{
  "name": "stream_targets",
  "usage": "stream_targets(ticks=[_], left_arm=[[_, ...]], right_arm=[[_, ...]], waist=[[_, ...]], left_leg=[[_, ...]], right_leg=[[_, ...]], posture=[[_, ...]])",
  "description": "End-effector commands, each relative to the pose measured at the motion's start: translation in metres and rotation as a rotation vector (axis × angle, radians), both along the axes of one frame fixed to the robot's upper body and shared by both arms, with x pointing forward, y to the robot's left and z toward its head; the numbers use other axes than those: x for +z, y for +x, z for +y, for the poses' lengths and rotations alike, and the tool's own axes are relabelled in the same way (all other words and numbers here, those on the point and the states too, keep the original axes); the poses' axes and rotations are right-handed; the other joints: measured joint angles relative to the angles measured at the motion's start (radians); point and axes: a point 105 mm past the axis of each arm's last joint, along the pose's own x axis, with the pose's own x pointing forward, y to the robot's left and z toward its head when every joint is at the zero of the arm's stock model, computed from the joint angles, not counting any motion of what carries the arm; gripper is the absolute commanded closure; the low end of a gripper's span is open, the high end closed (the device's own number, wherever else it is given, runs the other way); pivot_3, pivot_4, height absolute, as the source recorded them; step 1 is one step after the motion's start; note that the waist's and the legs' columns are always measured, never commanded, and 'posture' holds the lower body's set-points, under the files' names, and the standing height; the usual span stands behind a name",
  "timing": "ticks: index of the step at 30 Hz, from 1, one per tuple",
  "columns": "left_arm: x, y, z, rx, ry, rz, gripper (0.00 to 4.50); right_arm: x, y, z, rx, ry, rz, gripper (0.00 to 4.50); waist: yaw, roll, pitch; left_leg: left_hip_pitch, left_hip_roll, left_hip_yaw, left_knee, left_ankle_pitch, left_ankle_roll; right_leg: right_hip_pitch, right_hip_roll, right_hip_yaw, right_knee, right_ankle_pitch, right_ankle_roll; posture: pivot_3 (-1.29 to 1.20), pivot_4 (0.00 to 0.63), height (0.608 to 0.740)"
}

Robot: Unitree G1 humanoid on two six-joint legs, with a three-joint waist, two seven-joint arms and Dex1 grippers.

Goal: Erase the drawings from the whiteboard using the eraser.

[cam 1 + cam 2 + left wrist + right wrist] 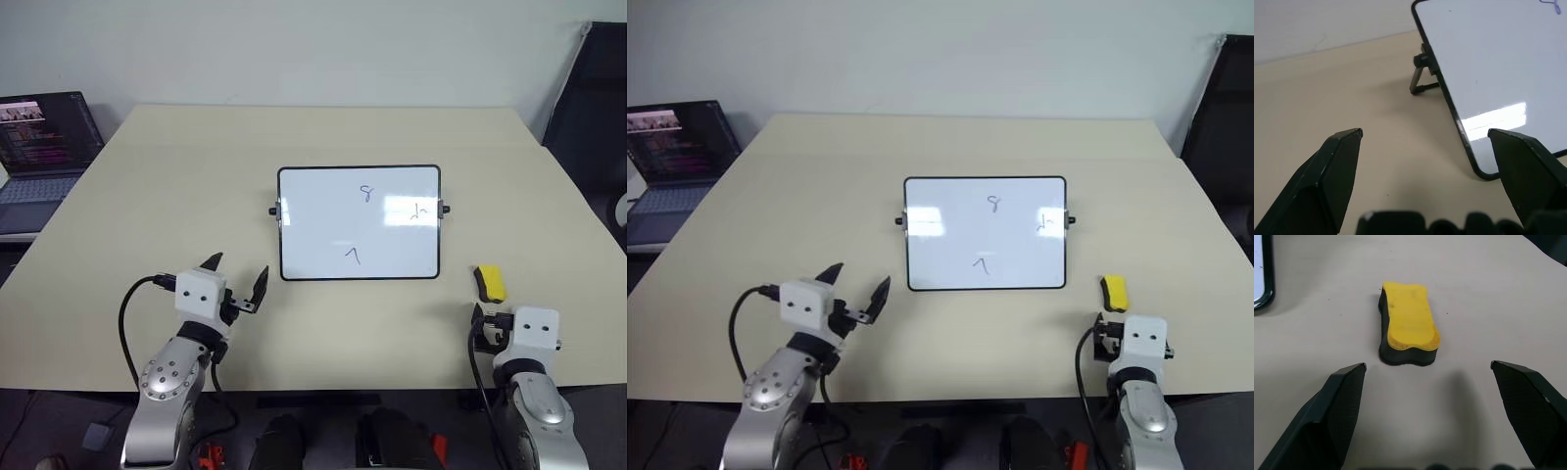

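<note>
1. Yellow on top and black along its lower edge, the eraser (pixel 1406 323) lay flat on the beige surface (pixel 196 196), at the lower right of the left eye view, just off the lower right corner of the whiteboard (pixel 359 223) and apart from it.

2. The right gripper (pixel 1429 369) sat just short of the eraser with its jaws spread wide and nothing between them. In the right wrist view the eraser lay lengthwise along the gripper's line, a little toward the left finger, so the jaws faced its long sides.

3. The step in hand appeared to be the pick-up. To do it well, the gripper likely needed to ease forward and down until the fingers (pixel 1334 406) straddled the eraser's narrow waist, correcting slightly so that it sat centred, then close across the width.

4. A grip on the yellow body, low but clear of the surface, would probably leave the black underside free for wiping. A grip too near one end risked the block pivoting under pressure.

5. The whiteboard stood tilted on a small stand at the centre of the frame, with the drawings (pixel 367 194) unwiped: one upper middle, one at the right edge, one lower middle.

6. The left gripper (pixel 235 273) hung at the lower left, jaws apart and empty, near the board's lower left corner. It could probably steady the frame, since a propped board may slide.
</note>
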Motion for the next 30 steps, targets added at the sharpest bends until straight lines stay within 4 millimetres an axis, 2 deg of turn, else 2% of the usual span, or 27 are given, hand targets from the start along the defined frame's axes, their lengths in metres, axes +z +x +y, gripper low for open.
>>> stream_targets(ticks=[1, 6, 11, 15, 21, 26, 30], left_arm=[[0.011, 0.000, -0.002, -0.006, -0.012, -0.059, 0.00], [0.007, 0.000, -0.001, 0.006, -0.034, -0.052, 0.00], [0.013, 0.010, -0.013, -0.069, -0.047, -0.064, 0.00], [0.025, 0.021, -0.041, -0.277, -0.047, -0.067, 0.00], [0.030, 0.018, -0.097, -0.686, -0.116, -0.015, 0.00], [0.015, 0.009, -0.129, -0.949, -0.034, 0.060, 0.00], [0.011, 0.002, -0.151, -1.125, -0.009, 0.090, 0.00]], right_arm=[[0.011, 0.001, -0.001, 0.004, -0.015, -0.039, 0.03], [0.013, 0.002, -0.007, -0.007, -0.024, -0.039, 0.03], [0.019, 0.005, -0.012, -0.011, -0.017, -0.046, 0.03], [0.024, 0.009, -0.016, -0.013, 0.003, -0.046, 0.03], [0.028, 0.016, -0.023, -0.034, 0.051, -0.040, 0.03], [0.031, 0.024, -0.025, -0.038, 0.099, -0.036, 0.03], [0.030, 0.034, -0.025, -0.024, 0.161, -0.016, 0.03]], waist=[[0.000, 0.000, 0.000], [0.000, 0.000, 0.000], [0.001, 0.000, 0.000], [0.002, 0.000, 0.000], [0.000, 0.000, 0.000], [-0.003, 0.000, 0.000], [-0.003, 0.000, 0.000]], left_leg=[[0.000, 0.000, 0.000, 0.000, 0.000, 0.000], [0.000, 0.000, 0.000, 0.000, 0.000, 0.000], [0.000, 0.000, 0.000, 0.001, 0.000, 0.000], [0.000, -0.002, 0.000, 0.002, 0.000, 0.000], [0.000, -0.002, 0.002, 0.001, 0.000, 0.000], [0.001, -0.001, 0.002, 0.001, 0.000, 0.000], [0.005, -0.001, 0.004, 0.002, 0.000, 0.000]], right_leg=[[0.000, 0.000, 0.000, 0.000, 0.000, 0.000], [0.000, 0.000, 0.000, 0.000, 0.000, 0.000], [0.000, 0.000, 0.000, 0.001, 0.000, 0.000], [0.000, 0.003, 0.000, 0.001, 0.000, 0.000], [0.000, 0.006, 0.002, 0.001, 0.001, 0.001], [0.000, 0.008, 0.002, 0.003, 0.001, 0.001], [0.000, 0.008, 0.003, 0.008, 0.000, -0.001]], posture=[[0.00, 0.150, 0.740], [0.00, 0.150, 0.740], [0.00, 0.150, 0.740], [0.00, 0.150, 0.740], [0.00, 0.150, 0.740], [0.00, 0.150, 0.740], [0.00, 0.150, 0.740]])
